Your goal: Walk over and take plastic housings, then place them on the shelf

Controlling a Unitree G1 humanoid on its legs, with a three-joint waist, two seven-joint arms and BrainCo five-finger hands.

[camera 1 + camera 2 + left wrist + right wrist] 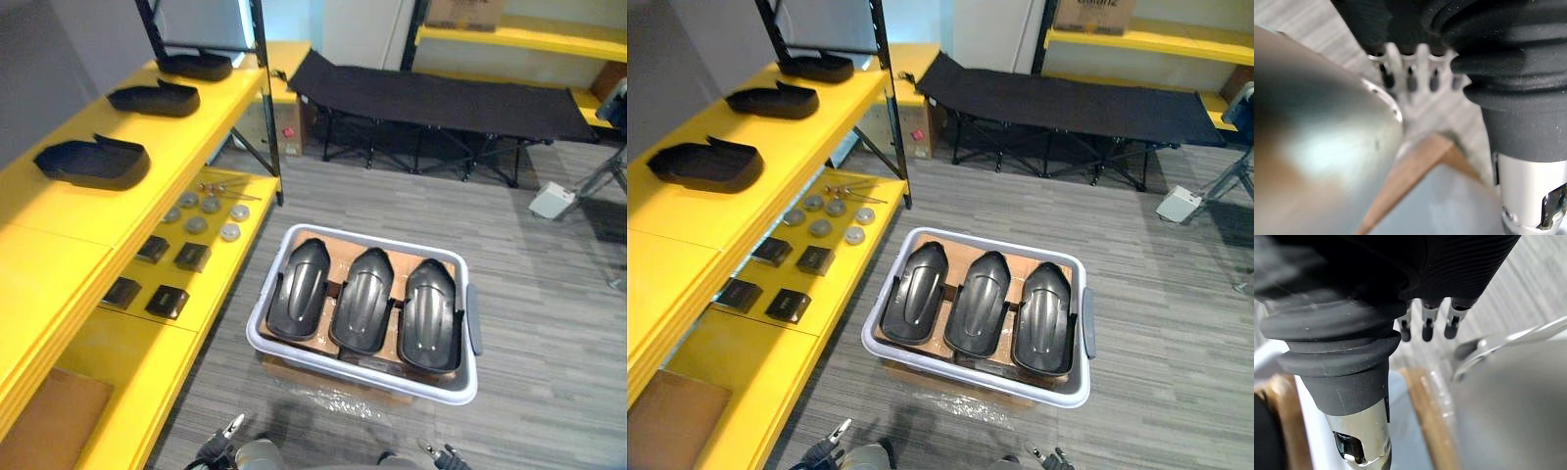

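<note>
Three black plastic housings lie side by side in a pale grey bin that rests on a cardboard box on the floor just ahead. More black housings sit in a row on the top board of the yellow shelf at the left. My left hand hangs with straight fingers over floor and cardboard, holding nothing. My right hand hangs the same way, fingers straight and empty.
The lower shelf board carries grey round discs and small black boxes. A black folding cot stands behind the bin, and a white box lies on the floor at right. Another yellow shelf runs along the back.
</note>
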